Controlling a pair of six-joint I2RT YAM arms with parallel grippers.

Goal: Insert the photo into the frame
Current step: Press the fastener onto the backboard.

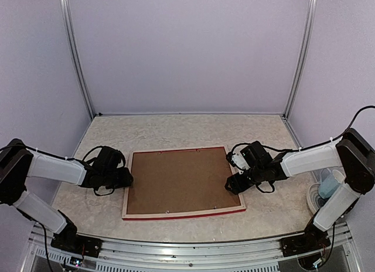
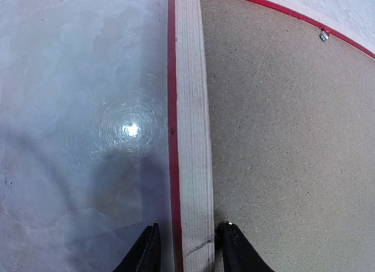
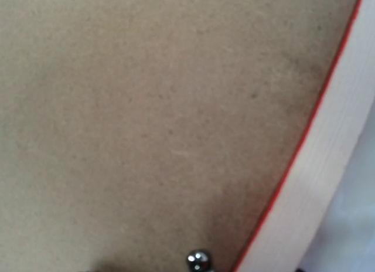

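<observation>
The frame [image 1: 183,213] lies face down in the middle of the table, pale wood back up, with red edges showing. A brown backing board [image 1: 179,181] fills it. The photo is hidden. My left gripper [image 1: 128,179] is at the frame's left rail. In the left wrist view the rail [image 2: 193,137] runs between its two fingers, and the gripper [image 2: 188,248] is open with a gap at the outer finger. My right gripper [image 1: 233,182] is at the frame's right rail. The right wrist view shows only board [image 3: 152,119], rail [image 3: 328,184] and a small metal ball [image 3: 199,261].
A small metal clip [image 2: 323,35] sits on the backing board near the frame's far rail. A pale blue cup [image 1: 331,184] on a white round base stands at the right table edge beside the right arm. Pale walls and metal posts enclose the marbled table [image 1: 176,131].
</observation>
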